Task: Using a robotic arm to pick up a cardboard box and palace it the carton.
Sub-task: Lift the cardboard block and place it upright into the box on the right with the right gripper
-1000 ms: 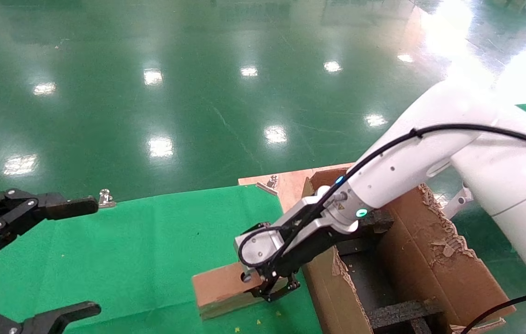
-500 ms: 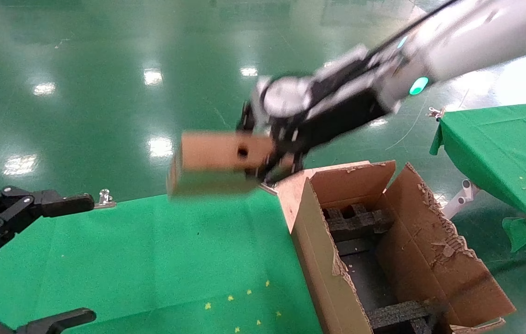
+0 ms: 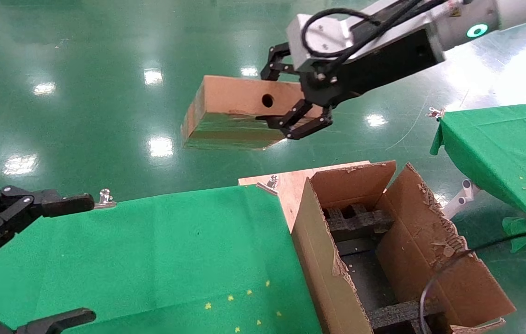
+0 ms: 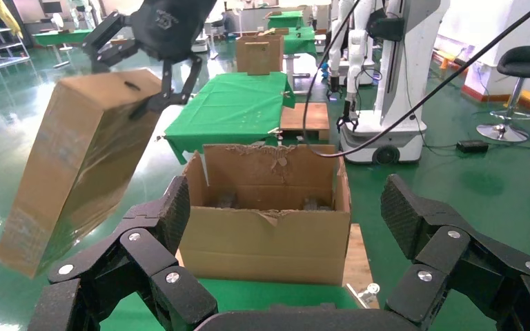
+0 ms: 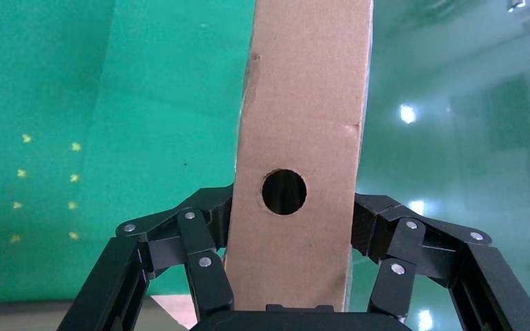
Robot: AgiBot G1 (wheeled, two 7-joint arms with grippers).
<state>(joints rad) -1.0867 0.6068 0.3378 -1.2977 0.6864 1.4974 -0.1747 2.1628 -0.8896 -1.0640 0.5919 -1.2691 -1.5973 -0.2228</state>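
My right gripper [image 3: 293, 99], on the white arm with the green ring [image 3: 475, 31], is shut on the cardboard box [image 3: 235, 111]. It holds the box lengthways in the air, high above the far edge of the table and to the far left of the carton [image 3: 318, 260]. In the right wrist view the fingers [image 5: 210, 227] press both long sides of the box [image 5: 297, 124], just beside its round hole. The carton stands open at the table's right end, with black foam inserts [image 3: 358, 222] inside. My left gripper [image 3: 65, 262] is open and empty at the near left.
The green cloth table [image 3: 151, 250] ends at a wooden board [image 3: 286, 185] under the carton. A second green table [image 3: 499, 144] stands at the right. A black cable [image 3: 453, 264] loops over the carton's near right flap. Metal clamps [image 3: 105, 198] sit on the table's far edge.
My right gripper has lifted the cardboard box off the green table beside the carton, up and away to high above the table's far edge. The left arm has not moved.
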